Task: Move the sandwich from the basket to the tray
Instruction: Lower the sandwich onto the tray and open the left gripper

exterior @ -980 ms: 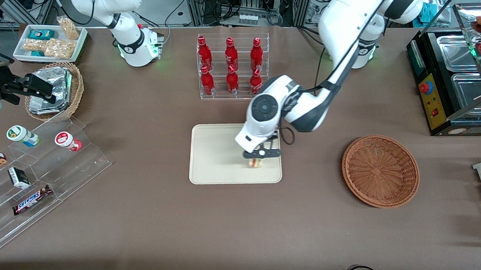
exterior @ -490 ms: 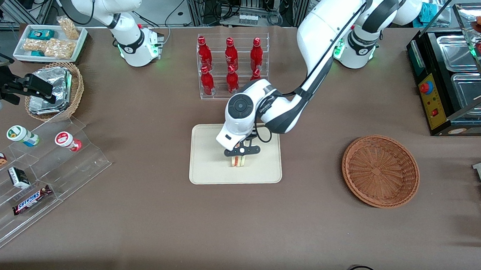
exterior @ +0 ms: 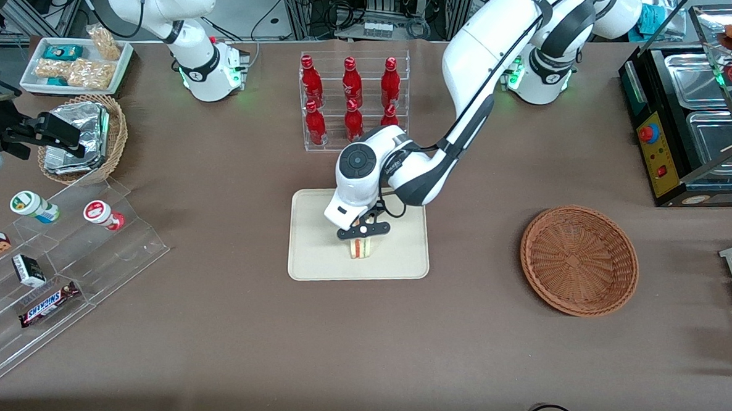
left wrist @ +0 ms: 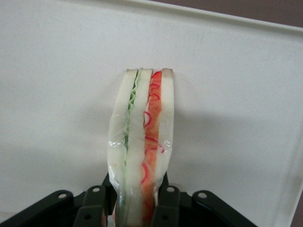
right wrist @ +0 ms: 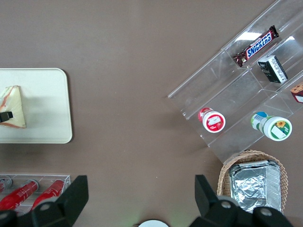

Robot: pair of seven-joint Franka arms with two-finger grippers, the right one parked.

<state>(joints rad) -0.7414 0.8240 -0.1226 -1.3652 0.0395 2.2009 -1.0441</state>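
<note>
Sandwich (exterior: 360, 248) stands on edge on the tray (exterior: 314, 259), near the tray's middle. Wedge of pale bread, green filling layer on one side, red on the other, clear wrap around it. In the left wrist view the sandwich (left wrist: 140, 146) sits between the 2 black fingers (left wrist: 166, 208), the pincer (left wrist: 135, 213) is opening around the sandwich, letting it go. Whether the lower edge touches the tray surface or hangs just above it, cannot tell.

Pincer (exterior: 362, 237) is directly above the sandwich, pointing down, with the white wrist of the working arm (exterior: 398, 170) leaning over the tray's edge that lies farther from the front camera.

Tray is cream-beige, rectangular, rounded corners, low rim, lying flat on the brown desk (exterior: 225, 323) at mid-desk. The right wrist view shows the sandwich (right wrist: 13, 109) as a triangle on the tray (right wrist: 52, 104).

Round reddish-brown wicker basket (exterior: 578, 260) sits well apart from the tray, toward the working arm's end of the desk, nothing visible inside it.

Clear rack of 6 red bottles (exterior: 348, 103) stands farther from the front camera than the tray, just past the arm's wrist.
</note>
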